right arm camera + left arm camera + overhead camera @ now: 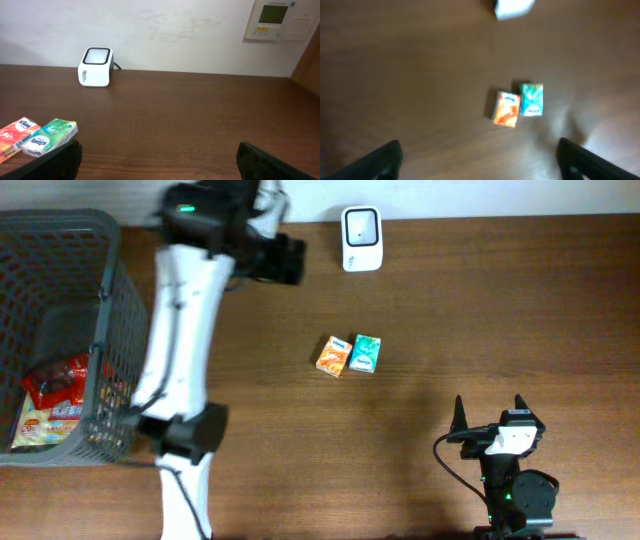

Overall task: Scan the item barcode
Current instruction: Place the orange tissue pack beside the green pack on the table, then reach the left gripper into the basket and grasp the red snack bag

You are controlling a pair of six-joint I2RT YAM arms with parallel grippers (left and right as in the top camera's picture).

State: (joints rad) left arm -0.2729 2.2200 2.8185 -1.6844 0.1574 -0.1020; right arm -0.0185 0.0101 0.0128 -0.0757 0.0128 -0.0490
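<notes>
Wire basket [100, 240], left edge of surface [500, 300]: holds red snack bag [55, 395]. Left end effector [480, 162], right end effector [157, 160]: spread wide, empty. Scanner [360, 238], far edge. Orange pack [333, 356], teal pack [366, 353], touching, mid-surface: likely light, soft, slippery film; best gripped across narrow sides.

Left pack [333, 356] against right pack [366, 353] on table [500, 300], scanner [360, 225] behind them, bag [58, 395] in basket [60, 222] at far left.
</notes>
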